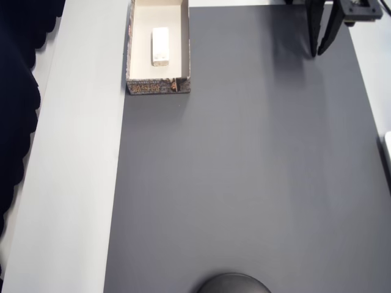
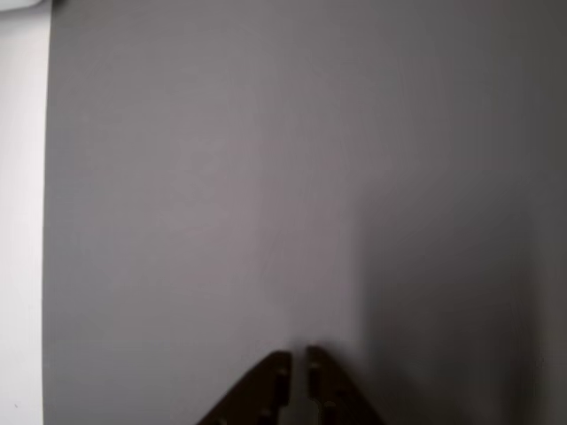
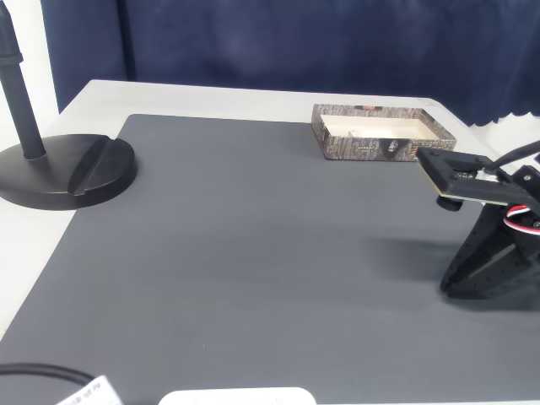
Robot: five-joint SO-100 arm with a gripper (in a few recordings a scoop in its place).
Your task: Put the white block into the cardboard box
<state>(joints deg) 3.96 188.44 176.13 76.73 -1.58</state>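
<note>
The white block (image 1: 160, 46) lies flat on the cream floor of the cardboard box (image 1: 158, 86), lengthwise along the box and roughly in its middle, touching none of the walls. In the overhead view it sits well apart from the gripper (image 1: 322, 44), far off to the gripper's left across open mat, at about the same height in the picture as the fingertips. The box itself stands at the mat's left edge in that view, partly on the mat and partly on the white table (image 1: 79, 152).

In the fixed view the box (image 3: 384, 135) shows beyond the gripper (image 3: 460, 283), further back on the table and a little to its left; the block cannot be made out inside it from this low angle.

The gripper holds nothing. Its two dark fingers stand nearly together: in the wrist view (image 2: 295, 367) only a thin slit parts the tips, and in the overhead view they taper towards each other. They point down at the bare grey mat (image 1: 244, 183); whether the tips touch it cannot be told.

A black round stand base (image 3: 63, 169) rests at the mat's far left in the fixed view, well away from the gripper.
</note>
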